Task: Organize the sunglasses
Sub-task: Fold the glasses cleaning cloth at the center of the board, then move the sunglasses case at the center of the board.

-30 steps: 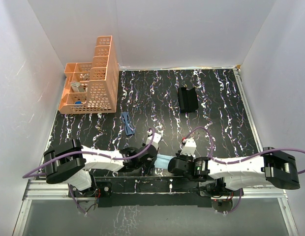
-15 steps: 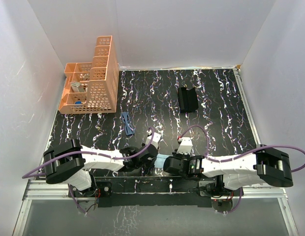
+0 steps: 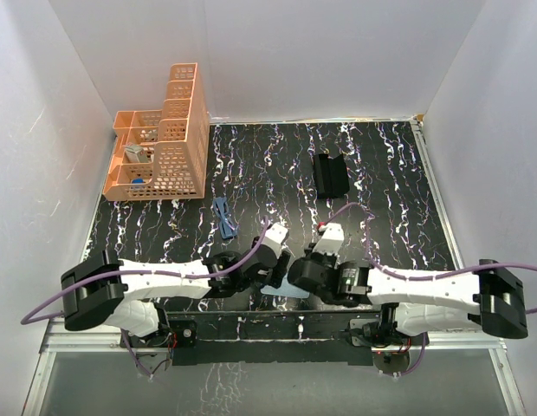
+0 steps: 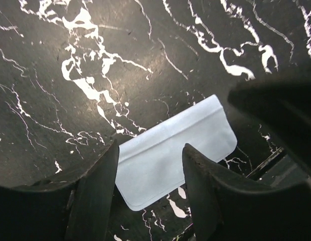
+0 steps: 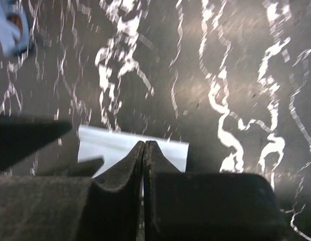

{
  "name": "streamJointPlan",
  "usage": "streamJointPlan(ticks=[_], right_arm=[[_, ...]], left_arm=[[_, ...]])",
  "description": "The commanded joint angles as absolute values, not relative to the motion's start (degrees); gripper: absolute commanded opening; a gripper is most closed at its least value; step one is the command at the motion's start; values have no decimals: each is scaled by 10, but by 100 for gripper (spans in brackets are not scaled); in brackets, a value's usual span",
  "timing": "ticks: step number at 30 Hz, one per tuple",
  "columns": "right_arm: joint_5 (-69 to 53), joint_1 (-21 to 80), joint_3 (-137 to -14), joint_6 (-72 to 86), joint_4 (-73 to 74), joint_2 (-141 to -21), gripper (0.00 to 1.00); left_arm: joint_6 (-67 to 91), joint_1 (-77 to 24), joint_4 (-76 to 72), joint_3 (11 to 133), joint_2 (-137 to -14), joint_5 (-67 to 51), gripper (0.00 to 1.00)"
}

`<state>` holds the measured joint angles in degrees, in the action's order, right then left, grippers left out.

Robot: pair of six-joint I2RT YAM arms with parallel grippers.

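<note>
My left hand (image 4: 150, 150) hangs released over the cloth (image 4: 195, 135); my right hand (image 5: 144, 145) is clenched. The sunglasses (image 3: 223, 217) look light and fragile: grip mid-frame.

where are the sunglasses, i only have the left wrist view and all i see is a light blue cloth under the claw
observer: The sunglasses lie folded farther out than the left claw, between it and the orange organizer.
operator: ok and whats the dark blur on my right
observer: That looks like the right claw. It is shut, with its tips over the edge of the cloth.
</note>
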<state>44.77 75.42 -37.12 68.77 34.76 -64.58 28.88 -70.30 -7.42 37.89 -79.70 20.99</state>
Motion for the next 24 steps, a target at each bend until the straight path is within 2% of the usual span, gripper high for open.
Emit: streamJointPlan(ticks=[1, 7, 11, 17, 21, 24], right_arm=[[480, 674, -405, 622, 346, -608, 0], [458, 561, -417, 518, 286, -585, 3], [438, 491, -437, 448, 248, -609, 8], [345, 362, -452, 379, 159, -661, 9], [307, 306, -490, 350, 123, -728, 2], [282, 274, -532, 335, 103, -787, 1]], left_arm=[[249, -704, -78, 408, -770, 234, 55], [230, -675, -81, 440, -812, 229, 58], [229, -625, -108, 438, -825, 190, 58], [216, -571, -124, 450, -836, 170, 58], [212, -549, -117, 462, -843, 161, 58], [213, -542, -120, 461, -836, 158, 58]])
